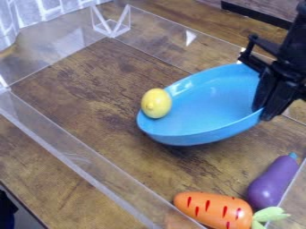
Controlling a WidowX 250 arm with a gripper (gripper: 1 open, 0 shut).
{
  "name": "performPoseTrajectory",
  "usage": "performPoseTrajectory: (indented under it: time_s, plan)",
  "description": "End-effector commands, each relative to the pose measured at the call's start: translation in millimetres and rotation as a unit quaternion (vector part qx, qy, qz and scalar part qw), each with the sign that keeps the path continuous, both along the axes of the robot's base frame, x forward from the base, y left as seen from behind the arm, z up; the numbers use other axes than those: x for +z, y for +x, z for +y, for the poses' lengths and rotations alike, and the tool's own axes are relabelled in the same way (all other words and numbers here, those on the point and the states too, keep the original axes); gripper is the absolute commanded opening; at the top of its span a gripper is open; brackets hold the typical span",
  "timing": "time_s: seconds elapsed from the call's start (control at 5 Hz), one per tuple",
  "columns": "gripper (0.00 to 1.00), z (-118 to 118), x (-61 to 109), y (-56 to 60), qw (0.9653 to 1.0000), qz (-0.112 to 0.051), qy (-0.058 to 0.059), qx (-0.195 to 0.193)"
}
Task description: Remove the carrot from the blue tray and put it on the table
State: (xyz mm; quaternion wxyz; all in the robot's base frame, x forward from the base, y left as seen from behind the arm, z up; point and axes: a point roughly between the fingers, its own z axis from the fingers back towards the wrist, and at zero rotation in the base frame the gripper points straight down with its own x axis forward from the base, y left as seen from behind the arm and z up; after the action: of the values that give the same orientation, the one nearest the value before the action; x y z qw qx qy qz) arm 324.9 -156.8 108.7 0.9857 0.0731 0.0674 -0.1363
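The blue tray [209, 114] is tilted on the table [84, 98], its right rim lifted. My gripper [273, 109] comes down from the right edge of the view and is shut on that right rim. The carrot [216, 210], orange with darker stripes and a green leafy end, lies on the table at the bottom right, outside the tray and well below my gripper. The fingertips are partly hidden behind the tray's rim.
A yellow round toy fruit [156, 103] rests against the tray's left rim. A purple eggplant toy [275, 182] lies beside the carrot. Low clear acrylic walls [72, 156] border the table on the left, front and back.
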Motion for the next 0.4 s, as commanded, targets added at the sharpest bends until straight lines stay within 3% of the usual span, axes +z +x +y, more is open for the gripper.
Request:
performPoseTrajectory:
  time_s: [0.0,0.2]
  plan:
    - [0.00,5.6,44.6,-1.3,0.9983,-0.053,-0.026,0.003]
    - [0.00,6.8,49.6,-5.8,0.9983,-0.053,-0.026,0.002]
